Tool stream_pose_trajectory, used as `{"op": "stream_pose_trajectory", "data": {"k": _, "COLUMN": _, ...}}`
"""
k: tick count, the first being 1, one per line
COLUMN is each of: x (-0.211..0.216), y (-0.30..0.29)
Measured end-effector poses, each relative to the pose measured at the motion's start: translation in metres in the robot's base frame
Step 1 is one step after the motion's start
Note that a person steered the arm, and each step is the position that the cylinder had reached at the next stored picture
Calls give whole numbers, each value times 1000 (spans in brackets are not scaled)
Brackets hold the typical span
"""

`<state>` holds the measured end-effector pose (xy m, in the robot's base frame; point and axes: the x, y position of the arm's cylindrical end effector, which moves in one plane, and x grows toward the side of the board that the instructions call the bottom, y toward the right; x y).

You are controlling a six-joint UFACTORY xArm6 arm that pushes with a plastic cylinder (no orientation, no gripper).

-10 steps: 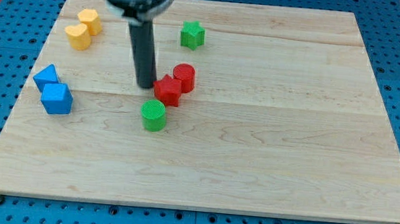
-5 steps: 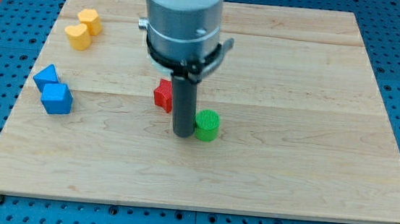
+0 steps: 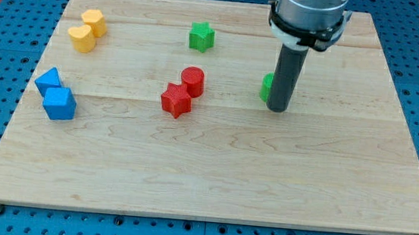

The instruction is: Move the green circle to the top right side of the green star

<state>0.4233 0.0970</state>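
The green circle (image 3: 266, 87) sits right of the board's middle, mostly hidden behind my dark rod; only its left edge shows. My tip (image 3: 276, 108) rests on the board just in front of and to the right of the circle, touching or nearly touching it. The green star (image 3: 200, 37) sits near the view's top, left of centre. The circle is to the right of the star and below it in the view.
A red cylinder (image 3: 193, 81) and a red star (image 3: 175, 100) stand together left of my tip. Two yellow blocks (image 3: 87, 30) sit at the top left. Two blue blocks (image 3: 55, 94) sit at the left edge. The wooden board (image 3: 325, 181) has blue pegboard around it.
The green circle has gone from the board's lower middle up and to the right. My rod has travelled right and up with it. The red blocks and the green star show again.
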Motion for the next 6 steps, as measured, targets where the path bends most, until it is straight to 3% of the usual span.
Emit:
{"op": "stream_pose_trajectory", "data": {"k": 1, "x": -31, "y": -14}}
{"op": "stream_pose_trajectory", "data": {"k": 2, "x": -7, "y": 11}}
{"op": "stream_pose_trajectory", "data": {"k": 3, "x": -28, "y": 9}}
{"op": "stream_pose_trajectory", "data": {"k": 5, "x": -84, "y": -51}}
{"op": "stream_pose_trajectory", "data": {"k": 6, "x": -98, "y": -11}}
